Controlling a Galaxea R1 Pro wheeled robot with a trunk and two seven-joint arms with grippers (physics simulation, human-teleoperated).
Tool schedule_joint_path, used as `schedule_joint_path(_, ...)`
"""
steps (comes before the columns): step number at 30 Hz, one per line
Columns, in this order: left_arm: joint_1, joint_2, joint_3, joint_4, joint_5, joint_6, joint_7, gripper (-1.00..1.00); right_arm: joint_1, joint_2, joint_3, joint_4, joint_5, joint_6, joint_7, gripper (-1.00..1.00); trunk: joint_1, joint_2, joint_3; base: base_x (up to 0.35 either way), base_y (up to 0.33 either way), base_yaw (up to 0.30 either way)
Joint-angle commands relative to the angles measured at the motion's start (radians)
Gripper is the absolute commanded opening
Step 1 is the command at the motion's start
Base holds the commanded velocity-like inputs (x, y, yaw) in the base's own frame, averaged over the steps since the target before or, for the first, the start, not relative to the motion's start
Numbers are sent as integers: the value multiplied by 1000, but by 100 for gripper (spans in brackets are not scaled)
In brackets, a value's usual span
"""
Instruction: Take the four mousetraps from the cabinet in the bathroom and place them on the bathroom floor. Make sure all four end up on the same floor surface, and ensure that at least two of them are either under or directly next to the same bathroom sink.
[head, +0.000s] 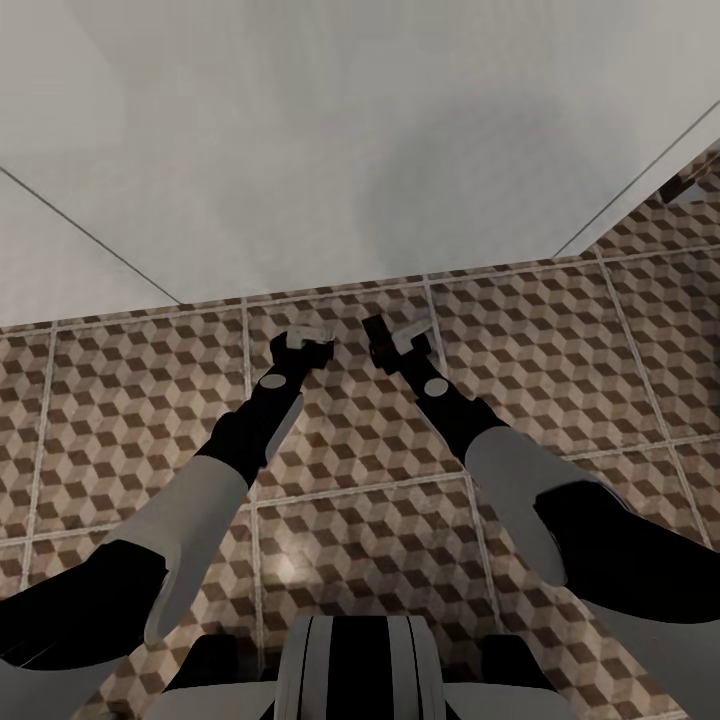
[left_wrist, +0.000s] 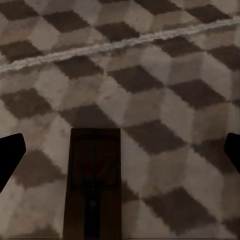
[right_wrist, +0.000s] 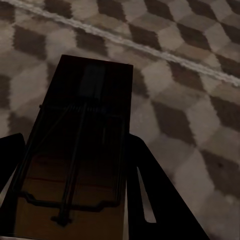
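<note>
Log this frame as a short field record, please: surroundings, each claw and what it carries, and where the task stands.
surroundings: cube-patterned bathroom floor meeting a pale wall
left claw: fingers wide apart, a dark mousetrap in shadow between them; not gripping it
right claw: closed on a second mousetrap, its wire bar visible, above the tiles
task state: two traps at floor level, the left one released, the right one still held

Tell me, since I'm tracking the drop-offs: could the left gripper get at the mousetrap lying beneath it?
Probably yes. In the left wrist view the mousetrap lies flat on the bathroom floor between the open left gripper fingers, with nothing over it.
</note>
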Motion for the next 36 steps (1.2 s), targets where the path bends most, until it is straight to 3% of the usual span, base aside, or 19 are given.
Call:
schedule_joint_path(1,1,1,-5,-1,5,5,8,100,-1,0,0,3,9,-4,-8,-100,0,0,0,0,0,0)
schedule_joint_path(13,37,1,-5,-3,5,7,8,100,-1,0,0,43,11,-51,-9,-100,0,0,0,0,0,0)
schedule_joint_path(36,54,-1,-8,5,5,9,6,100,-1,0,0,62,11,-96,-9,-100,0,0,0,0,0,0)
